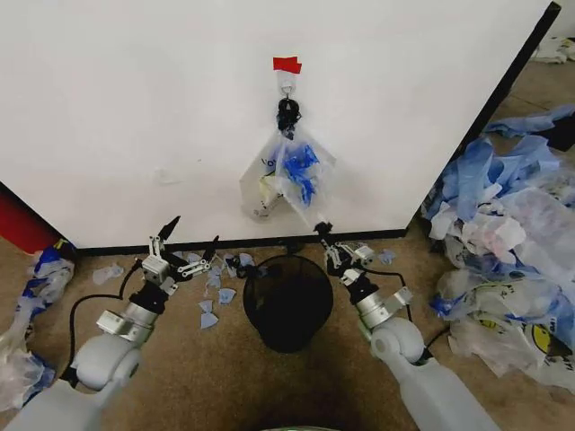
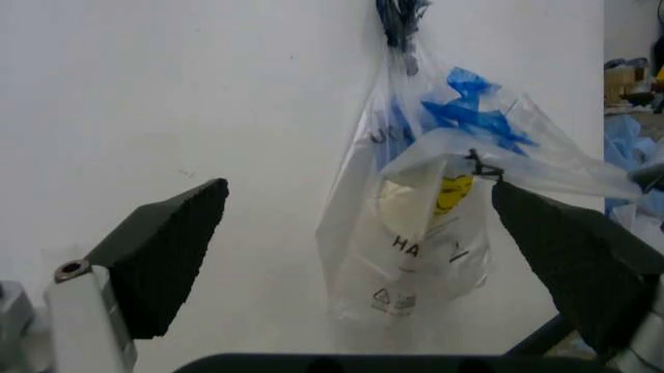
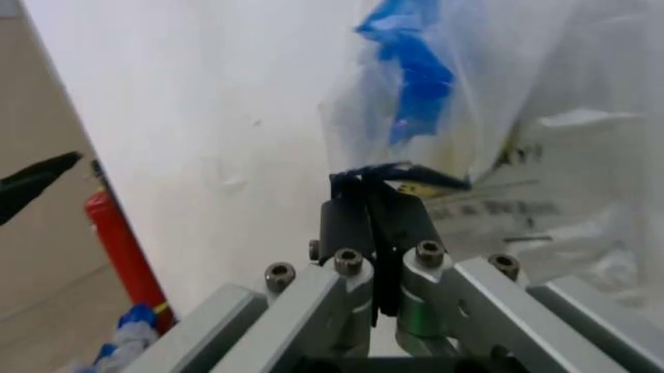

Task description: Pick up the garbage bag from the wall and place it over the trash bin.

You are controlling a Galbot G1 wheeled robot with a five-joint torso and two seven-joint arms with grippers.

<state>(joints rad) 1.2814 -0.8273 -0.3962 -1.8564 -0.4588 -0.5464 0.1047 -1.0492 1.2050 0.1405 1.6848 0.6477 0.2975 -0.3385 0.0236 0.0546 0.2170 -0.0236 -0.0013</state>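
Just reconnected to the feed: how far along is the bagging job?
Early. The translucent plastic garbage bag hangs from the hook on the white wall. In hand: right gripper pinches its lower corner; left gripper waits open. Left: unhook it and fit it over the black wire-mesh trash bin.

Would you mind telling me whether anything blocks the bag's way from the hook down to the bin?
Nothing visible does. The garbage bag hangs on the wall directly above the open trash bin; the right gripper, jaws shut, pinches its lower corner.
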